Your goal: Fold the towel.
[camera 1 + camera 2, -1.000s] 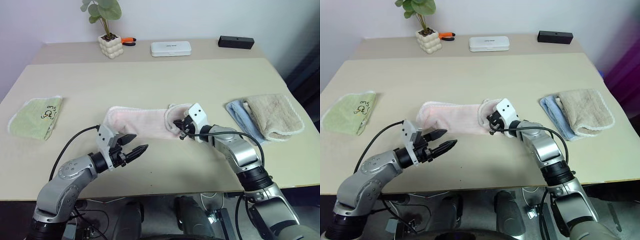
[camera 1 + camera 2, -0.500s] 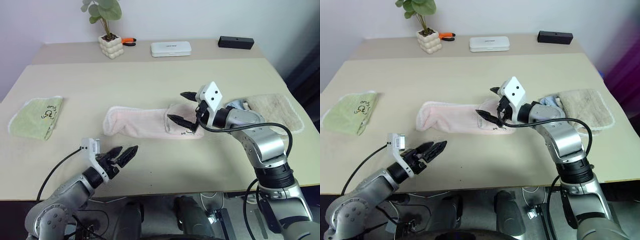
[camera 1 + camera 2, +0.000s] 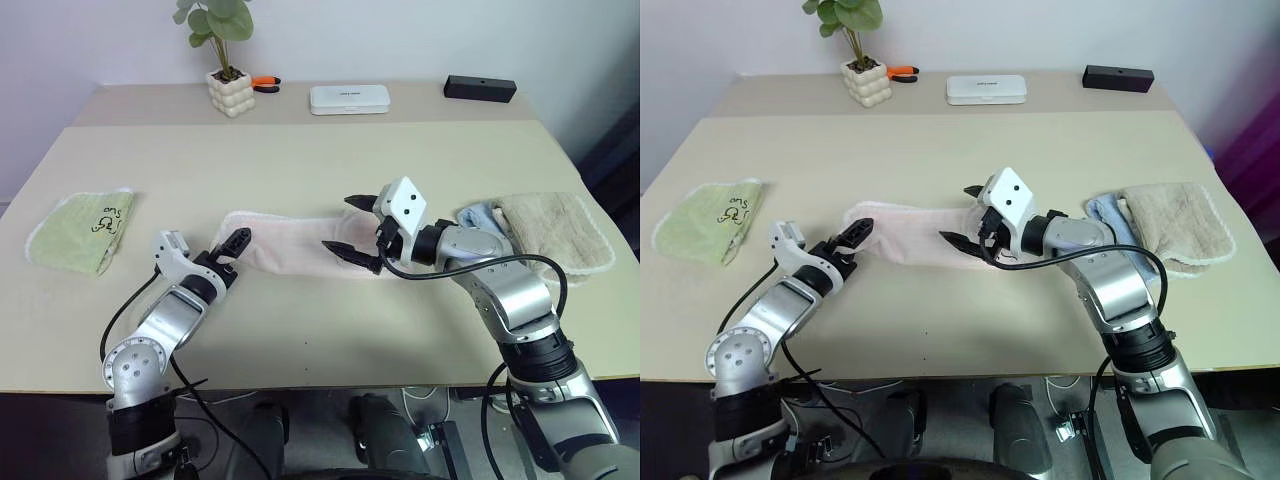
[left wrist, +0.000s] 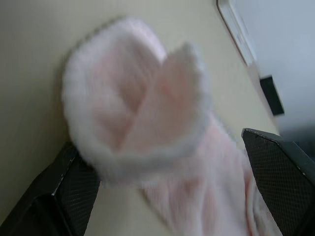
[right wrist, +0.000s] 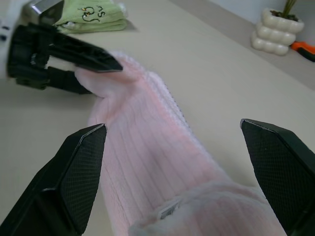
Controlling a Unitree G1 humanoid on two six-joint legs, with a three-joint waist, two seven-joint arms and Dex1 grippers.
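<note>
While the pink towel [image 3: 290,245] lies mid-table as a long strip, both the left gripper [image 3: 232,248] and right gripper [image 3: 358,226] are spread, empty. Bunching may result if only one layer is pinched at the left end.

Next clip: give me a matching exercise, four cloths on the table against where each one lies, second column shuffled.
Things:
1. pale pink fluffy towel
2. light green towel
3. beige towel
4. light blue cloth

Places:
A. partly under the beige towel
B. far left of the table
C. far right, on top
D. middle, between the grippers

Pairs: 1-D, 2-B, 3-C, 4-A
</note>
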